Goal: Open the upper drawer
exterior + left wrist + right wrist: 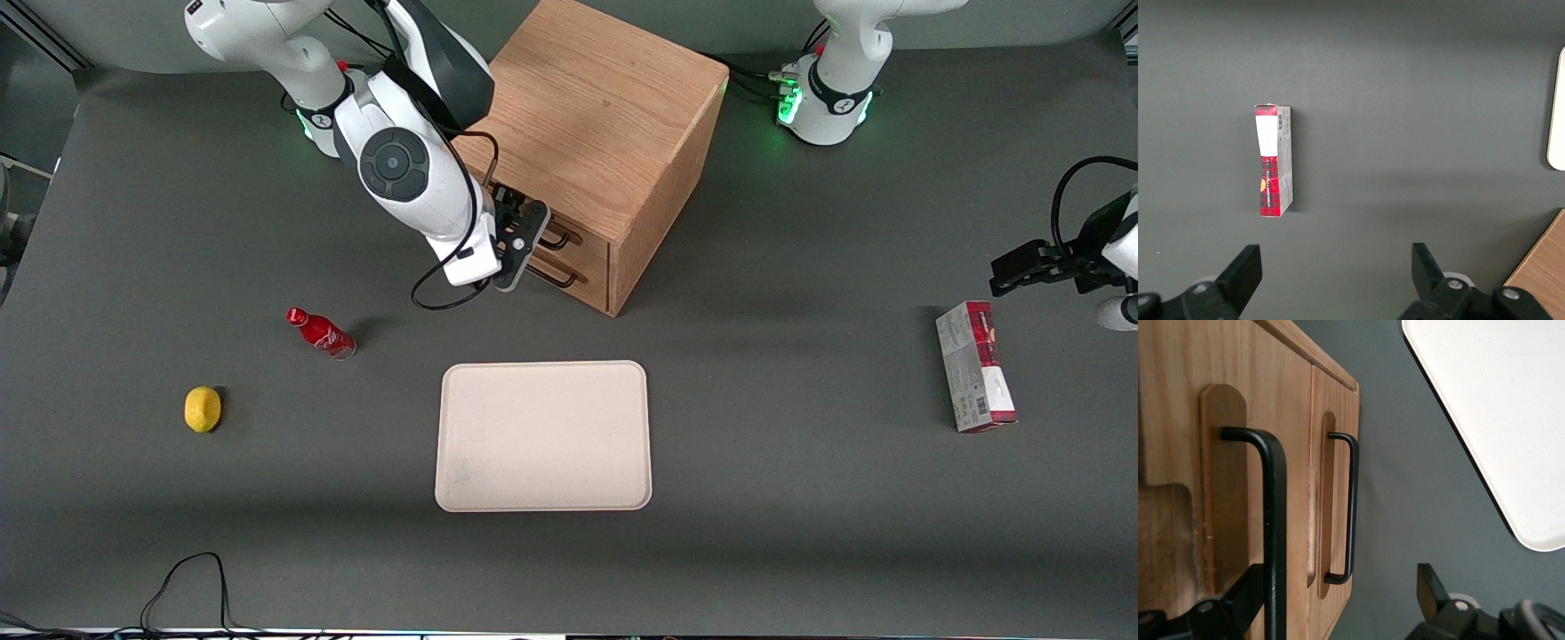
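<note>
Gripper (531,247) spread wide, grasping nothing | one finger (1238,600) at the upper drawer's (1238,453) black handle (1275,520) | lower drawer (1335,407) shut below.

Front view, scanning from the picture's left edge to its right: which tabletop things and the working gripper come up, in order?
lemon → red bottle → gripper, open at the upper drawer handle of the cabinet → tray nearer the camera → red and white box.
</note>
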